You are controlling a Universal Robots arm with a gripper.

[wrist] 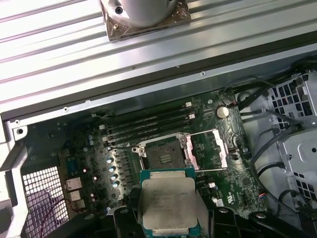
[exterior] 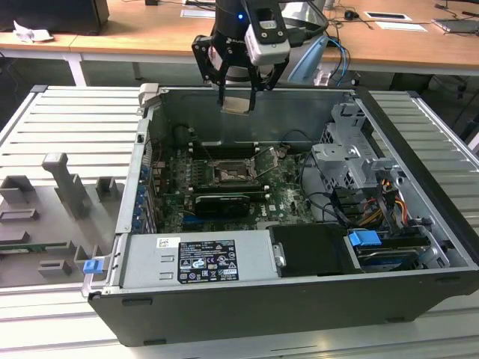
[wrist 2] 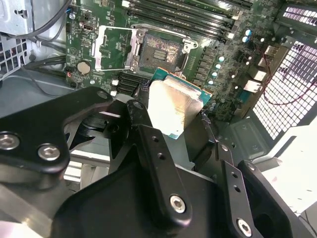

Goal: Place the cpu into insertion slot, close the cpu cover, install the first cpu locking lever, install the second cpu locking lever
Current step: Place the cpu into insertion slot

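1. My gripper hangs above the open computer case, near its far wall in the exterior view. The fingers are wide apart and clamp the cpu by two opposite edges.
2. In both wrist views the cpu's pale metal face is turned to the cameras, with a green border around it. There is faint print on that face, which I cannot read.
3. The insertion slot sits bare on the green motherboard, a dark centre inside a metal rim. It is well apart from the cpu.
4. The cpu cover stands open at the slot's edge, on the exterior view's right of the slot.
5. Labels: a black-and-white label sits on top of the power supply. Its print is too small to read.
6. The exterior view adds a blue tab among the drive bays and a grey fixture tray at its left.
7. The wrist views add the long black memory slots beside the socket, and a coin cell.
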